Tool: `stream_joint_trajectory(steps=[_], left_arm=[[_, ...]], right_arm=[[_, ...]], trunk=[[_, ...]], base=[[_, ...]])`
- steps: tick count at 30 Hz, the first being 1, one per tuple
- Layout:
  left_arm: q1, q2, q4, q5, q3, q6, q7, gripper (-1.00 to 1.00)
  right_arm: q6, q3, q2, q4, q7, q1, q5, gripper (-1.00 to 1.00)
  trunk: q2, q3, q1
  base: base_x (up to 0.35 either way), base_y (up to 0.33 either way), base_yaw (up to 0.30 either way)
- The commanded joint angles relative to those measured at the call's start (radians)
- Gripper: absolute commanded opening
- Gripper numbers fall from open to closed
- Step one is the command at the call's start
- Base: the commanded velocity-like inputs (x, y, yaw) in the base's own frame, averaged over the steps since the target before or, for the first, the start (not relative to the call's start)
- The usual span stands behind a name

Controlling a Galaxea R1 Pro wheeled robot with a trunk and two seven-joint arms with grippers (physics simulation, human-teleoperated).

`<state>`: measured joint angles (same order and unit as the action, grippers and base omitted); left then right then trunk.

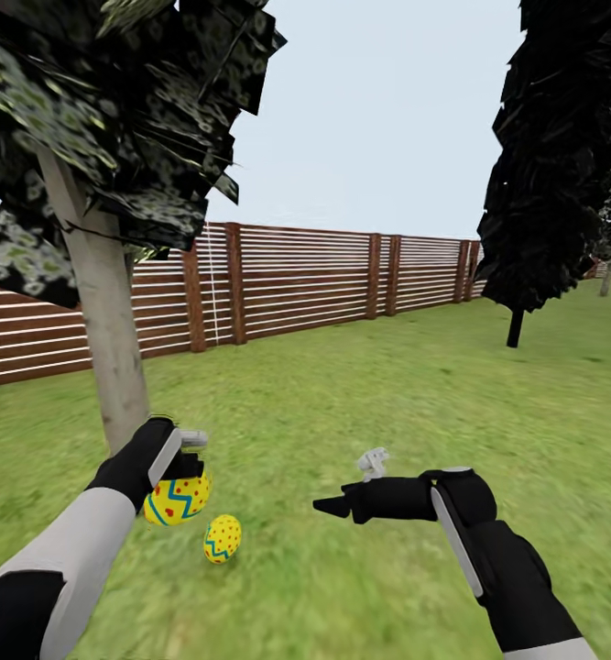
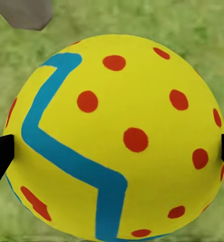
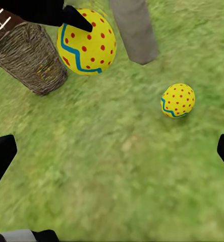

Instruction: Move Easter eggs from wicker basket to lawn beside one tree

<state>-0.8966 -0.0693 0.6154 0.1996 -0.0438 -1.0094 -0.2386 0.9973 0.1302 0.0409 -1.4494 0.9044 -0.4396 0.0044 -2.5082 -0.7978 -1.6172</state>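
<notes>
Easter eggs, yellow with red dots and blue zigzag bands, show here as two: one (image 1: 177, 500) is clamped between the fingers of the left gripper (image 1: 184, 477) at about 8 o'clock in the head view, held just above the lawn (image 1: 360, 403); in the left wrist view that held egg (image 2: 117, 138) has a black fingertip (image 2: 0, 156) pressed against each side. The second egg (image 1: 223, 537) lies on the grass just beside the held one, toward 7 o'clock. The right gripper (image 1: 337, 503) hangs near 5 o'clock with nothing in it, its fingers spread wide over bare grass, as the right wrist view shows. That view also takes in the lying egg (image 3: 177, 100), the held egg (image 3: 87, 42), and the wicker basket (image 3: 29, 58) standing on the lawn near the trunk. Just behind the left gripper rises the pale-trunked tree (image 1: 103, 312), at 9 to 10 o'clock. Beyond, a brown slatted fence (image 1: 305, 275) runs across, and an all-black tree (image 1: 552, 165) stands at 2 o'clock.
</notes>
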Motion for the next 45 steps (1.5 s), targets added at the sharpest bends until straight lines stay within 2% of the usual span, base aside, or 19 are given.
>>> stream_joint_trajectory(steps=[1, 7, 24, 29, 45], left_arm=[[-0.001, 0.0, -0.008, 0.01, -0.005, -0.003, -0.01, -1.0], [-0.001, 0.001, -0.022, 0.014, -0.004, 0.004, -0.01, -1.0], [-0.002, 0.003, -0.027, 0.013, -0.004, 0.037, -0.009, -1.0], [-0.006, 0.003, -0.069, 0.013, -0.004, 0.067, -0.008, -1.0], [-0.008, 0.002, -0.086, 0.012, -0.004, 0.08, -0.008, -1.0]], right_arm=[[0.006, 0.002, 0.001, -0.001, 0.001, -0.001, 0.0, 1.0], [0.006, 0.006, 0.001, 0.003, -0.002, -0.001, 0.0, 1.0], [0.006, 0.007, 0.001, -0.003, 0.0, -0.001, -0.001, 1.0], [0.006, 0.008, 0.001, -0.003, 0.0, -0.001, -0.001, 1.0], [0.005, 0.008, 0.001, -0.006, 0.002, -0.001, -0.001, 1.0]], trunk=[[-0.001, -0.002, 0.0], [-0.001, -0.01, 0.0], [-0.001, -0.031, 0.0], [-0.001, -0.037, 0.0], [-0.001, -0.057, 0.0]], base=[[0.078, -0.175, 0.181], [0.064, -0.18, 0.181], [0.116, -0.041, 0.18], [0.027, -0.053, 0.176], [0.279, -0.077, 0.175]])
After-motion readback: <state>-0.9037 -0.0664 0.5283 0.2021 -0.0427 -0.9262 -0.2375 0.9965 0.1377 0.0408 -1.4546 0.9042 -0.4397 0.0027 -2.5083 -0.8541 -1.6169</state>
